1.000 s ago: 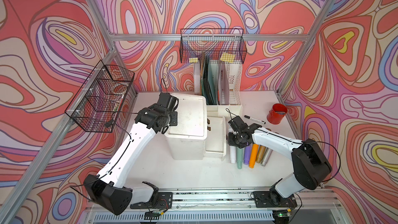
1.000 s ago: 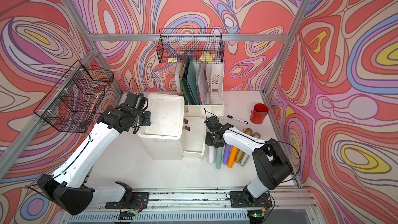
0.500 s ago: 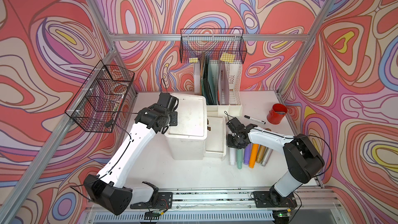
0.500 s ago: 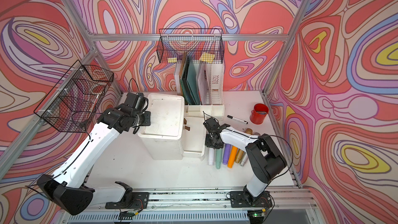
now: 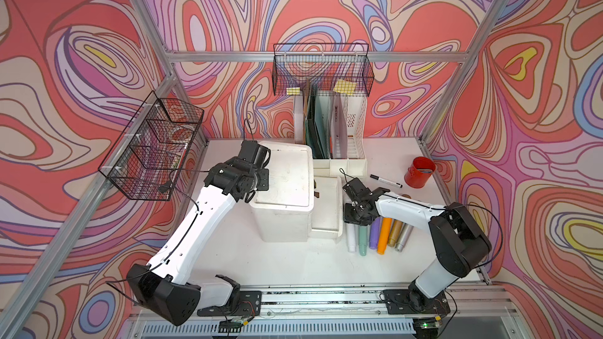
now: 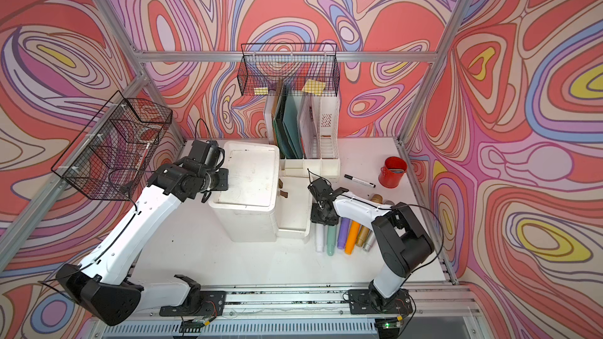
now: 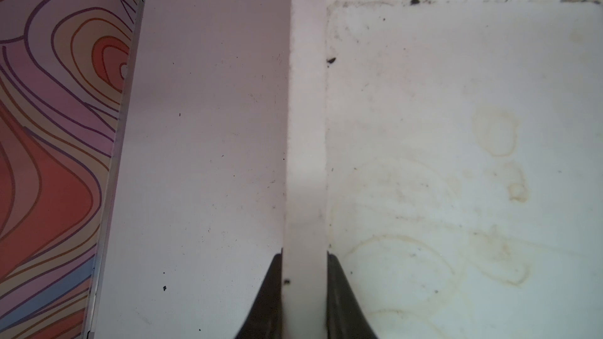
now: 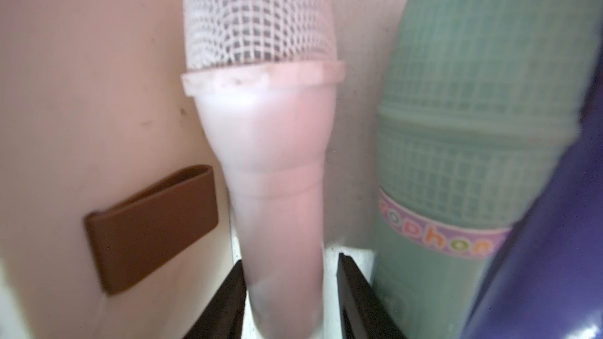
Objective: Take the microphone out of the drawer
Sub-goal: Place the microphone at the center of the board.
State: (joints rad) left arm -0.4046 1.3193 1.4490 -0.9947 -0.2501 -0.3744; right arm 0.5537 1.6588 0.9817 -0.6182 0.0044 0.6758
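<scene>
White bench, swirl walls: white mic lies outside the open drawer, just beside it, at the end of a row of mics. Right tool straddles its handle, fingers apart, with a gap on one side. Left tool is clamped on the cabinet rim.

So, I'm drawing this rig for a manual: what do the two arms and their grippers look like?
Both the left arm and right arm have smooth white link shells between bulky black joint housings, on black bases. A thin black cable runs along each, looping free near the wrist. The left gripper and right gripper have black fingers that taper to the tips.
</scene>
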